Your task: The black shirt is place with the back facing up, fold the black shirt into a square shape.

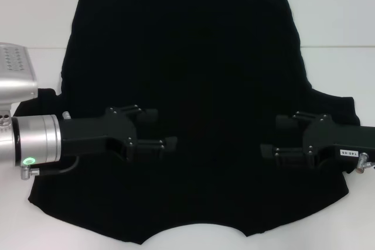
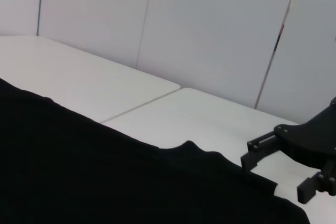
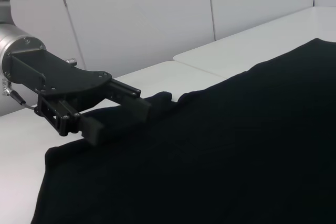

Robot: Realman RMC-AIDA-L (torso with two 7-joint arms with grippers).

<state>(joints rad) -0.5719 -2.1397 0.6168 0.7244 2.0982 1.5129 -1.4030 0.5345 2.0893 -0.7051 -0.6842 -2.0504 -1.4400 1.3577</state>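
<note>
A plain matte black shirt (image 1: 187, 86) of soft fabric lies spread flat on a white surface (image 1: 328, 21), its curved neckline at the near edge and its straight hem at the far edge. Above the near half, the left gripper (image 1: 159, 129) reaches in from the left over the shirt, its two black fingers (image 1: 146, 114) spread apart and holding nothing. Opposite it, the right gripper (image 1: 276, 136) reaches in from the right, its fingers (image 1: 287, 122) likewise parted and empty. The left wrist view adds a seam line across the pale surface, white wall panels (image 2: 210, 30) behind, and the right gripper over the fabric edge. The right wrist view shows the left gripper's silver wrist (image 3: 13, 45) and a rumpled short sleeve (image 3: 157, 100) beneath it.
</note>
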